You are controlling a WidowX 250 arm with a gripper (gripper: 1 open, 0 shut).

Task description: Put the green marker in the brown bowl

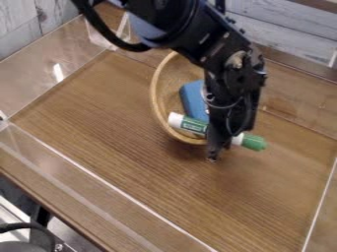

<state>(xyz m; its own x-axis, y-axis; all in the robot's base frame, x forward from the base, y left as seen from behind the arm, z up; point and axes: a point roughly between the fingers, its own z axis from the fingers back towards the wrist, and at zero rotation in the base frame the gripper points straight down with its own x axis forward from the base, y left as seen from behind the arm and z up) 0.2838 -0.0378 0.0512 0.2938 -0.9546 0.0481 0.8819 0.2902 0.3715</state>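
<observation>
The brown bowl (160, 87) is tipped up on its near-right edge, with its opening facing right towards the arm. A blue block (194, 96) rests inside it. The green marker (188, 123) lies across the bowl's low rim, white barrel inside and green cap sticking out to the right. My gripper (216, 150) points steeply down over the middle of the marker and looks shut on it. Its fingertips reach below the marker, close to the tabletop. The black arm hides the bowl's right rim.
The bowl stands on a wooden tabletop (93, 128) ringed by low clear plastic walls (39, 148). The table's front edge drops off at the lower left, and a pale wall runs along the back.
</observation>
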